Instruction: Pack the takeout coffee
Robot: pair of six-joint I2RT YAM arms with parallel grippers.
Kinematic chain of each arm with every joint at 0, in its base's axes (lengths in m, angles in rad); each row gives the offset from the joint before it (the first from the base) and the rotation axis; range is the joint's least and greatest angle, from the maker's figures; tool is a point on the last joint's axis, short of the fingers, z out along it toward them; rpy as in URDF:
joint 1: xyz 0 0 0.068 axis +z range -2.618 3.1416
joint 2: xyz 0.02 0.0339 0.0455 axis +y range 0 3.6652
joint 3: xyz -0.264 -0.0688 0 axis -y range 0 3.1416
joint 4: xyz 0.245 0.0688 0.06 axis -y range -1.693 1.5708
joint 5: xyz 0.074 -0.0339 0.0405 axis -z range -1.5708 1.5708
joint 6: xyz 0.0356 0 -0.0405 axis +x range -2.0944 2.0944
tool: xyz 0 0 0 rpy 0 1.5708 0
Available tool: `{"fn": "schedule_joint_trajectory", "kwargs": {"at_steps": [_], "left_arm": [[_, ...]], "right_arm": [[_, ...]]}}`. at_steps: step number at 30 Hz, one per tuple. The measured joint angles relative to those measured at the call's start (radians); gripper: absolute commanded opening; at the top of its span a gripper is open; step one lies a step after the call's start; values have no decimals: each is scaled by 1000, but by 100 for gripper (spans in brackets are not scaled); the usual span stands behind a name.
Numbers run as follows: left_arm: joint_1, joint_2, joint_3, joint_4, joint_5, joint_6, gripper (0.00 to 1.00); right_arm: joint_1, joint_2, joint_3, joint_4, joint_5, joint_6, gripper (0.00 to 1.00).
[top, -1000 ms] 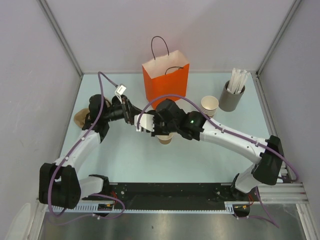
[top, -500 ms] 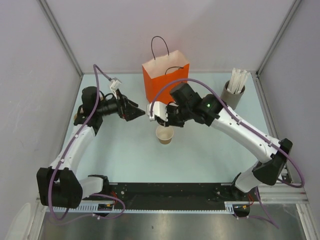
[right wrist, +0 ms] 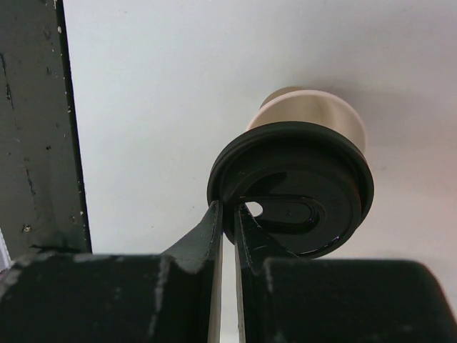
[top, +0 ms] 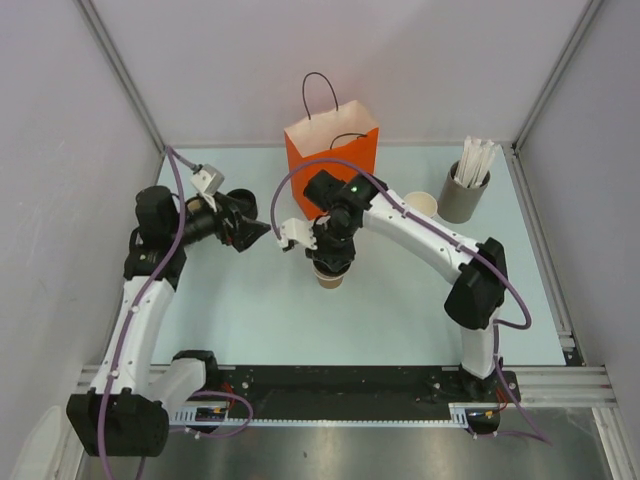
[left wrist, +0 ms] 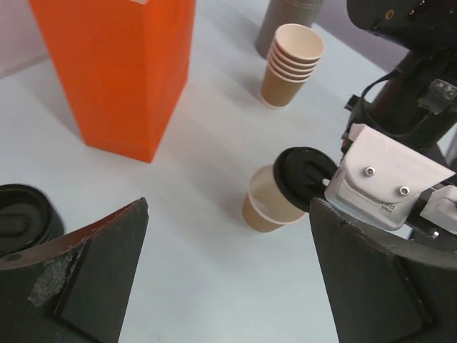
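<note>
Pale-blue table [top: 400, 310], grey walls [top: 60, 150]. Before the orange bag [top: 330, 160], right gripper [right wrist: 228, 214] is pinching lid [right wrist: 289, 189] over cup [left wrist: 268, 204]; left gripper [left wrist: 227, 209] is gaping wide.

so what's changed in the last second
The right hand, shut on the black lid, came down a little over the cup; the lid now hangs tilted at the rim, not pressed on. The open left hand drew back a little to the left. Cup, bag, cup stack and grey holder stayed put.
</note>
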Motion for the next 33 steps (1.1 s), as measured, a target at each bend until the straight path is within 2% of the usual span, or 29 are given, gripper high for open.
{"fn": "schedule_joint_trajectory", "kwargs": {"at_steps": [11,33], "left_arm": [[61,-67,-2,-93,-133,101,99],[101,-79,-37,-89,-129,104,99]], "right_arm": [[2,103,106,-31,34,92,2],[11,203,150,-35,64,151,2]]}}
